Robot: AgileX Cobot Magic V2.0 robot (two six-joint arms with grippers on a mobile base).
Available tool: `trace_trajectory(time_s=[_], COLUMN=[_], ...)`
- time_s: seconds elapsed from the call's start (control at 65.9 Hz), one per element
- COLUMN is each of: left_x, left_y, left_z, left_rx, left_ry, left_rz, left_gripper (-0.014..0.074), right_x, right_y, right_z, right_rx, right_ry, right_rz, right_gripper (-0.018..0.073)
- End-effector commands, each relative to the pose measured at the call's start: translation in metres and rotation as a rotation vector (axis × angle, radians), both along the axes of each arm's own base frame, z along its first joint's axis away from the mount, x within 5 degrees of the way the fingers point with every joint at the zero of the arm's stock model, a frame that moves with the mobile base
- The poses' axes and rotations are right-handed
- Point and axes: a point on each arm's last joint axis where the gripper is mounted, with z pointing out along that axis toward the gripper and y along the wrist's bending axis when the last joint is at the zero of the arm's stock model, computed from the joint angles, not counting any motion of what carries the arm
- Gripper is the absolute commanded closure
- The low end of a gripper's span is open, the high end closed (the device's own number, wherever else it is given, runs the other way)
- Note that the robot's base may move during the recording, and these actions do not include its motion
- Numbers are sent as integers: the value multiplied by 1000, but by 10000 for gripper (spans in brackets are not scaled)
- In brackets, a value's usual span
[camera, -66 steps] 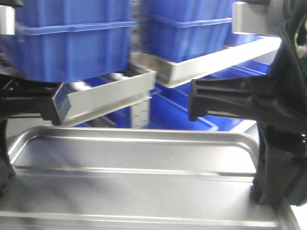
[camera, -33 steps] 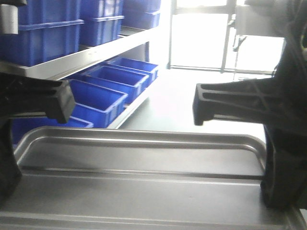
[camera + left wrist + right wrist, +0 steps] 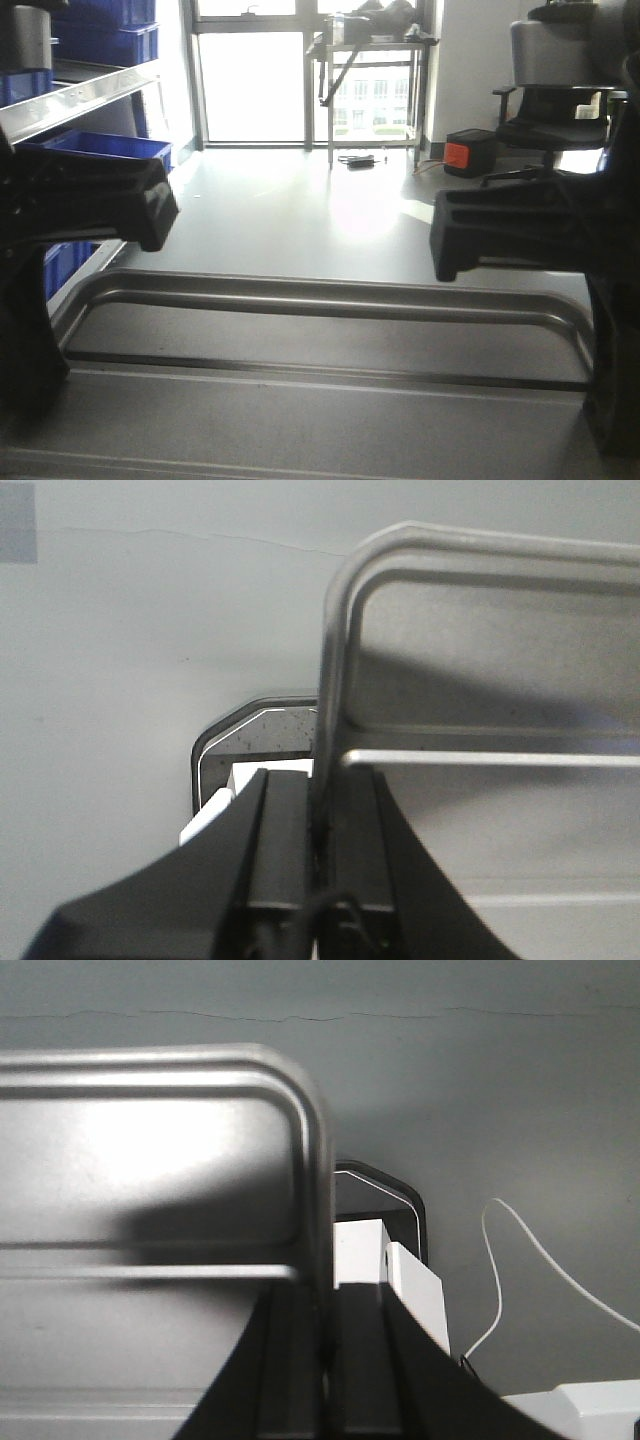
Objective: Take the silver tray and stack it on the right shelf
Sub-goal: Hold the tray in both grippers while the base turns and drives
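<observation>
Pinched tray by both side rims, left gripper and right gripper clamped tight; stacking undone, shelf unseen ahead.

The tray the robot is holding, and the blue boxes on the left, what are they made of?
The silver tray looks like metal, maybe steel or aluminium: it is smooth and grey, with bright glints along its rim and ribs. The blue boxes look like plastic: one even colour, a dull sheen and thick moulded rims.

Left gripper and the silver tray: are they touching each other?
Touching. The left wrist view shows the left gripper clamped on the rim of the silver tray.
</observation>
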Motion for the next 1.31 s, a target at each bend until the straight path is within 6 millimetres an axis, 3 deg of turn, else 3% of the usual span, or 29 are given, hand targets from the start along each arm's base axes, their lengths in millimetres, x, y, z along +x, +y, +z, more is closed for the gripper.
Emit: trace_trajectory(time_s=[0.0, 1.29], left_x=[0, -11], left_y=[10, 33], left_z=[10, 8], left_rx=[75, 315], left_ry=[-25, 97], left_rz=[7, 65], left_gripper=[697, 697], right_x=[-2, -6], right_y=[-12, -20], right_z=[10, 10], right_rx=[-88, -174], right_ry=[-2, 51], right_rz=[-13, -35], right_gripper=[507, 507])
